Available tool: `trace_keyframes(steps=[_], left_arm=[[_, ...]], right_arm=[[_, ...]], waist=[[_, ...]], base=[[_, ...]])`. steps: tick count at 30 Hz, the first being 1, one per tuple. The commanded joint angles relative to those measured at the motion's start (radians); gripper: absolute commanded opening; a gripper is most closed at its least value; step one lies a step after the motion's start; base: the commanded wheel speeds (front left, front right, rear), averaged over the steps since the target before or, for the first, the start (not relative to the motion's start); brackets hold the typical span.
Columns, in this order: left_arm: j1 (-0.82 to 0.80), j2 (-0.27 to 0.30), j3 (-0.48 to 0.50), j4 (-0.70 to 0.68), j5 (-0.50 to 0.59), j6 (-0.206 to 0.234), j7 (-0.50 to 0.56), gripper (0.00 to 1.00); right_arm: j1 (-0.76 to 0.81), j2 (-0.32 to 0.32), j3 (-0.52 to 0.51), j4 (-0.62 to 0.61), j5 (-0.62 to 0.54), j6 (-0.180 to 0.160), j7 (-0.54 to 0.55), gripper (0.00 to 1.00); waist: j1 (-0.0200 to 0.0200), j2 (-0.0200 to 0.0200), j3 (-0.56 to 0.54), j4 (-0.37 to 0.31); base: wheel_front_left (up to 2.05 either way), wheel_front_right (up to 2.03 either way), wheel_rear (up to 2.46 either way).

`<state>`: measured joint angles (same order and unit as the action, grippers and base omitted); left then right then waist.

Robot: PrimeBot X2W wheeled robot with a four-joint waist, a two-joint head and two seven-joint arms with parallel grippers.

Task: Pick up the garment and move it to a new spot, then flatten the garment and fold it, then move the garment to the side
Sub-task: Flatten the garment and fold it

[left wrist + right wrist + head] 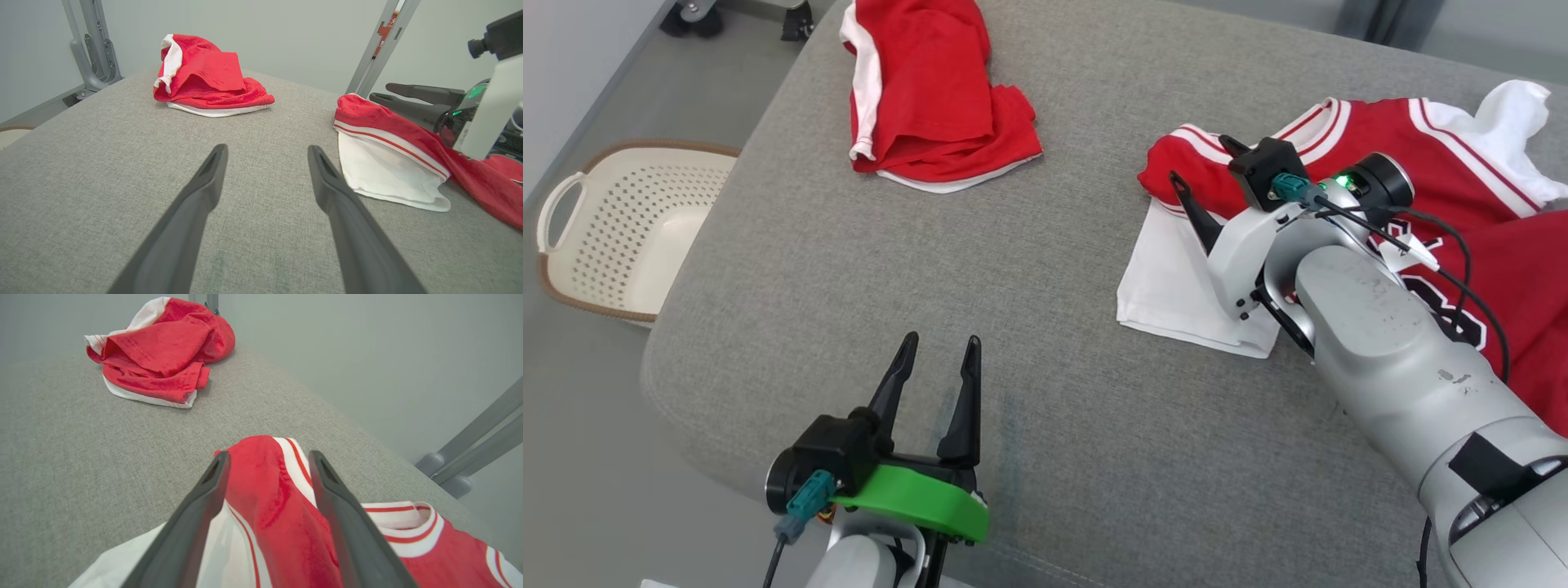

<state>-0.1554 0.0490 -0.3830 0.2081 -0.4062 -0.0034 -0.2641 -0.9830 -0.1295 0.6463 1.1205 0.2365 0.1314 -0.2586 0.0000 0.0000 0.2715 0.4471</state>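
Right pincer (1201,159) is spread wide, straddling a raised red fold of the jersey (1372,131); nothing clamped that I can see. Left pincer (941,337) is fully apart and empty, above bare worktop (1054,408). Jersey lies crumpled on my right side of the worktop, with a white panel poking toward the middle. A second red garment (923,90) is well apart, near the far edge. Risks: the fold sits between the fingers, so pulling away could snag and drag it. Regrasping bunched layers may catch only one, leaving the jersey twisted, not flat.
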Motion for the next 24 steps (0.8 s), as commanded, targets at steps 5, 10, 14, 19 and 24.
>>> trace_keyframes(steps=[5,10,14,19,24], left_arm=[[-0.017,0.003,0.042,-0.006,0.03,-0.005,0.0,1.0],[-0.022,0.003,0.081,-0.007,0.055,-0.015,0.0,1.0],[-0.028,0.003,0.1,-0.001,0.082,-0.029,0.0,1.0],[-0.028,0.003,0.139,0.015,0.097,-0.034,0.0,1.0],[-0.027,0.003,0.166,0.037,0.111,-0.044,0.0,1.0]], right_arm=[[0.082,-0.007,-0.038,-0.089,0.011,-0.001,-0.007,1.0],[0.205,-0.051,-0.164,-0.272,-0.004,-0.001,-0.007,1.0],[0.326,-0.066,-0.289,-0.441,-0.037,-0.001,-0.007,1.0],[0.489,-0.04,-0.398,-0.633,-0.115,-0.001,-0.007,1.0],[0.632,0.002,-0.501,-0.785,-0.167,-0.001,-0.007,1.0]], waist=[[0.0,0.0,-0.036,-0.102],[0.0,0.0,-0.058,-0.192],[0.0,0.0,-0.07,-0.256],[0.0,0.0,-0.075,-0.338],[0.0,0.0,-0.083,-0.396]], base=[[0.0,0.0,0.0],[0.0,0.0,0.0],[0.0,0.0,0.0],[0.0,0.0,0.0],[0.0,0.0,0.0]])
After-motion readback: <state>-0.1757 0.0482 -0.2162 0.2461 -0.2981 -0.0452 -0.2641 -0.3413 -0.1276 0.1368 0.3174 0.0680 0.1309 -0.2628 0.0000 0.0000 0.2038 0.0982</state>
